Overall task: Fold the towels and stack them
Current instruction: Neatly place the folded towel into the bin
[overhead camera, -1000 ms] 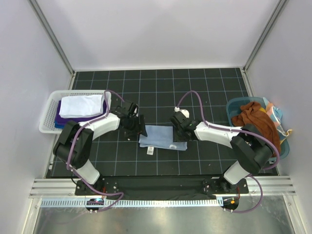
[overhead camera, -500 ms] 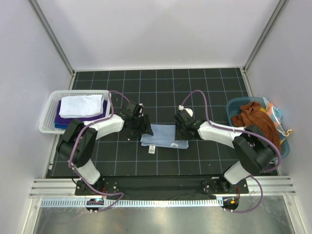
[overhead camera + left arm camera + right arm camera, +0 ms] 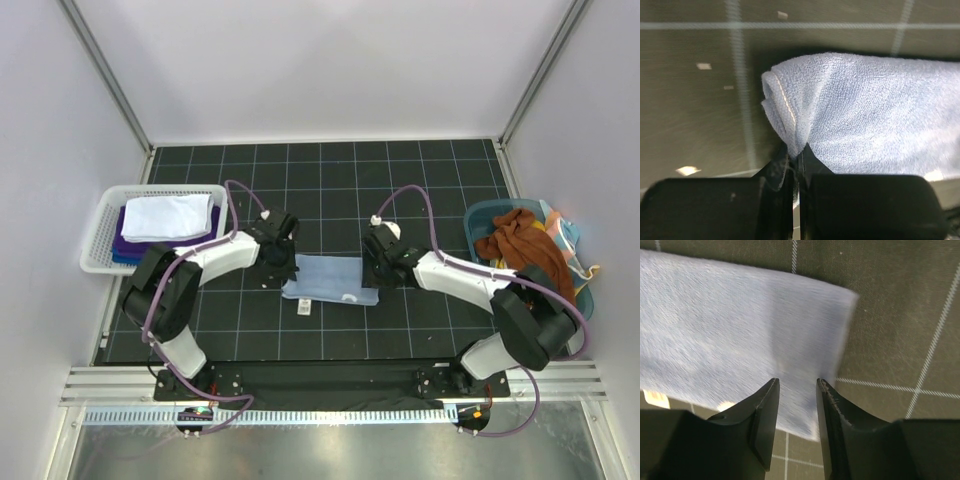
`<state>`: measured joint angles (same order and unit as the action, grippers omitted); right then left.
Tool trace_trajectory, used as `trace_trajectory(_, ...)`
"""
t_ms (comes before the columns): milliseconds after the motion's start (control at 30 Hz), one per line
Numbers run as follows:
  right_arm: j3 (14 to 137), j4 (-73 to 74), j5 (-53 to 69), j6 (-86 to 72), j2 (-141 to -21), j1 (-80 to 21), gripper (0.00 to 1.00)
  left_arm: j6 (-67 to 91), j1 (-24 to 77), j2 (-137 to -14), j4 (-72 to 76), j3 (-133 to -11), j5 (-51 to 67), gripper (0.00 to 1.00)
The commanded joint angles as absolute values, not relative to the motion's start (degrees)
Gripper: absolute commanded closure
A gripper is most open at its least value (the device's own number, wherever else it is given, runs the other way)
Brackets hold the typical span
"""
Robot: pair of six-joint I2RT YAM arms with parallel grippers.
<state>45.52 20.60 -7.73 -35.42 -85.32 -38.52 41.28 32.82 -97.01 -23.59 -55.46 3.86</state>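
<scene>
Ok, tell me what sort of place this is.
Likely a robot test cell: bare white walls box in a black gridded mat, with the left arm and right arm bolted to a metal rail.

On my left wrist feed the light blue towel (image 3: 875, 115) runs off the right edge. On the right wrist feed I see it smeared and cut off at the left. From above, the white towel (image 3: 168, 216) hides most of the purple towel (image 3: 119, 243).

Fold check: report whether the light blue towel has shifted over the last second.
Yes, slightly: the light blue towel has slid left, toward the white basket, its left corner pinched in the left hand.
</scene>
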Motion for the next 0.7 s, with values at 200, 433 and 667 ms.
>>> trace_trajectory(200, 48.86, 26.01, -8.96, -32.87, -74.45, -38.41, 0.53, 35.78, 32.52, -95.36, -41.82, -68.1, -18.88, 1.0)
trace_trajectory(433, 50.18, 26.46, -8.96, -31.03, -72.51, -38.32, 0.53, 30.94, 32.26, -98.69, -52.37, -83.99, -32.68, 1.0)
trace_trajectory(667, 50.8, 25.05, -7.91, -29.88, -72.95, -38.32, 0.53, 26.55, 28.4, -100.29, -57.39, -90.96, -40.51, 1.0)
